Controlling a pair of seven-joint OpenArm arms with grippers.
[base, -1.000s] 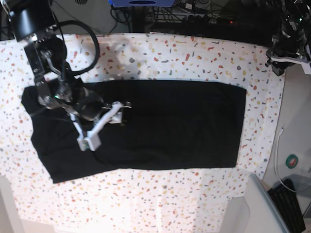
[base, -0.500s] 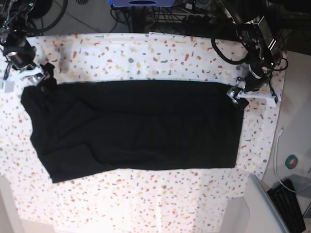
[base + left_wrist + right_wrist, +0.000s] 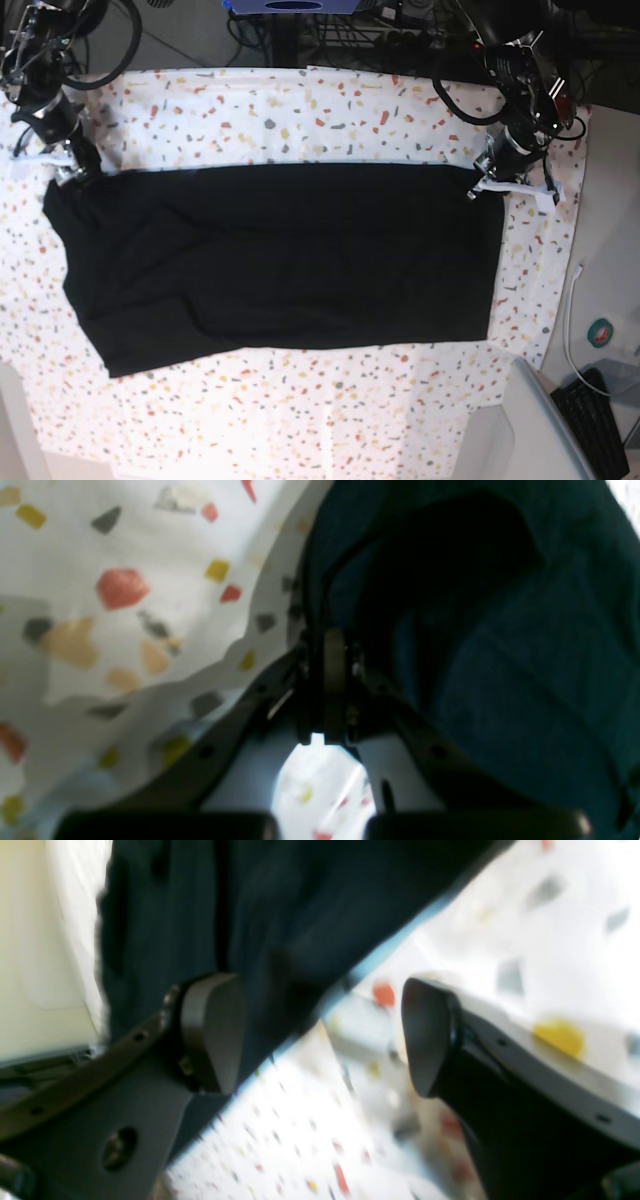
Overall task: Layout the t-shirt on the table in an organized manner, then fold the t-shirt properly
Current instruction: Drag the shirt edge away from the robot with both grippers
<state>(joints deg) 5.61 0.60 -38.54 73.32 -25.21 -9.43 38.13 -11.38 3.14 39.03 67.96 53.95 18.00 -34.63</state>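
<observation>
Fabric fills the left wrist view: the left gripper has its jaws closed on a corner of the black t-shirt, the speckled desk beside it. In the right wrist view, the right gripper has jaws wide apart around the shirt's edge, not yet pinching. The base view shows one t-shirt, laid flat as a band mid-desk, and two arms at its far corners; folding seems underway, and next the right jaws must close.

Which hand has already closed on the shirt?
The left hand: its fingers are pinched together on the shirt edge at the far corner. The right hand is open, fingers wide apart, straddling the shirt's edge over the table.
</observation>
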